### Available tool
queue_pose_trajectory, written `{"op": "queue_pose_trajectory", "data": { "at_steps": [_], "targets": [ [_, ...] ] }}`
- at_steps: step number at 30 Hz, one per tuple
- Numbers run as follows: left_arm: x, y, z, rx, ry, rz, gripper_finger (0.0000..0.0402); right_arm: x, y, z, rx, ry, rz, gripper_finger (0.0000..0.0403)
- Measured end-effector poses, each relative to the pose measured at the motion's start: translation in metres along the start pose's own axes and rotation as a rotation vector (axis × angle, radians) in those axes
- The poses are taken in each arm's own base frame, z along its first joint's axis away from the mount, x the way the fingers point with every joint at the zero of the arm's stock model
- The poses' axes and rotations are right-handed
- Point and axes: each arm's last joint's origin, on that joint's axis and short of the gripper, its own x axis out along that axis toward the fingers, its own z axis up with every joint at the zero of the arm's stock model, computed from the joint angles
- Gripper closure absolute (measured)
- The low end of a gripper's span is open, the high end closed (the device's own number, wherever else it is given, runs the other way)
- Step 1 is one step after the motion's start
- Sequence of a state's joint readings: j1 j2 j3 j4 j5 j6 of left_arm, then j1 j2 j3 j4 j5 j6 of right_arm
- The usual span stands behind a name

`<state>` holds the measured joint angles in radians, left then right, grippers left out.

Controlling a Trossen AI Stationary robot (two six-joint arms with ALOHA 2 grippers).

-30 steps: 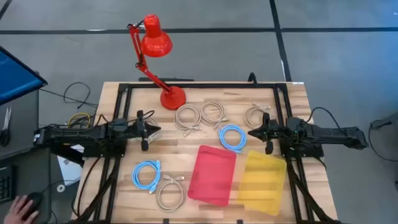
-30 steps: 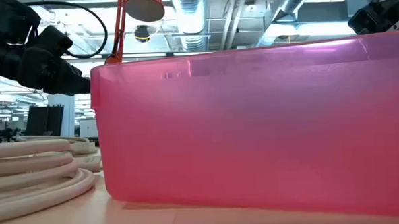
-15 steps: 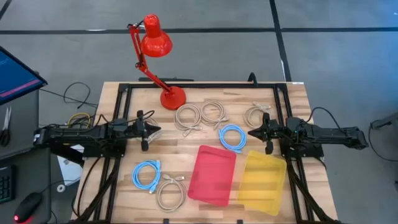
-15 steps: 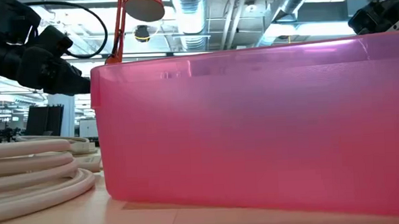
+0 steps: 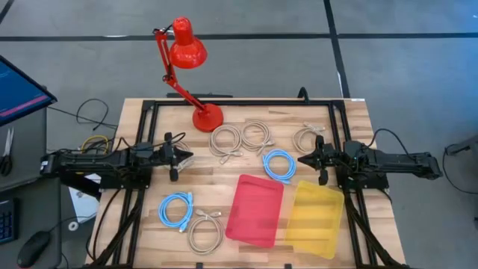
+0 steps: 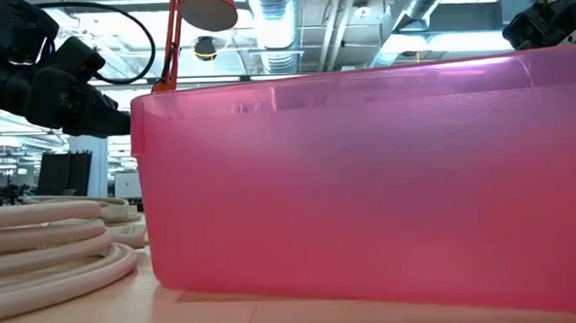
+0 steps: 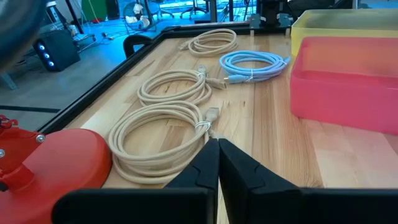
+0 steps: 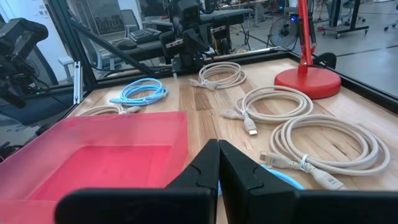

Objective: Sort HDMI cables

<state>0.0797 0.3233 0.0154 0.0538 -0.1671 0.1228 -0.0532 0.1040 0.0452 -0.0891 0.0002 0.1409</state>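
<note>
your left gripper point(image 5: 187, 157) hangs at nine o'clock on the table point(image 5: 134, 239), fingers pressed together on nothing, tips aimed inward. your right gripper point(image 5: 302, 158) mirrors it at three o'clock, fingers likewise together and holding nothing.

from the left tips outward: two beige coils point(image 5: 226, 140) point(image 5: 256, 135) lie side by side toward twelve o'clock, just in front of the red lamp's base point(image 5: 208, 117). a light blue coil point(image 5: 279, 165) sits near centre, just beside the right gripper's tips, and a third beige coil point(image 5: 307, 138) lies at two o'clock, partly hidden by the right arm. at seven o'clock a second light blue coil point(image 5: 175, 209) touches a fourth beige coil point(image 5: 203, 229).

the pink bin point(image 5: 255, 210) and yellow bin point(image 5: 314, 218) stand side by side at five o'clock. in the low view the pink bin point(image 6: 367, 187) fills much of the view, and you see only part of the nearest beige coil point(image 6: 48, 250), cut off at the edge.
</note>
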Motion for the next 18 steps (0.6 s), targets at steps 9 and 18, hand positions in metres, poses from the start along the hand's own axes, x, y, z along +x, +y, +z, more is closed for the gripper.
{"op": "queue_pose_trajectory", "data": {
  "at_steps": [9, 18],
  "targets": [
    [-0.0002, 0.0036, -0.0004, 0.104, 0.022, 0.124, 0.0392, 0.0000, 0.0000, -0.0001, 0.000, 0.000, 0.000, 0.0403],
    [-0.0002, 0.0037, -0.0002, 0.104, 0.020, 0.127, 0.0392, 0.0000, 0.0000, 0.0000, -0.016, 0.000, 0.000, 0.0403]
  ]
}}
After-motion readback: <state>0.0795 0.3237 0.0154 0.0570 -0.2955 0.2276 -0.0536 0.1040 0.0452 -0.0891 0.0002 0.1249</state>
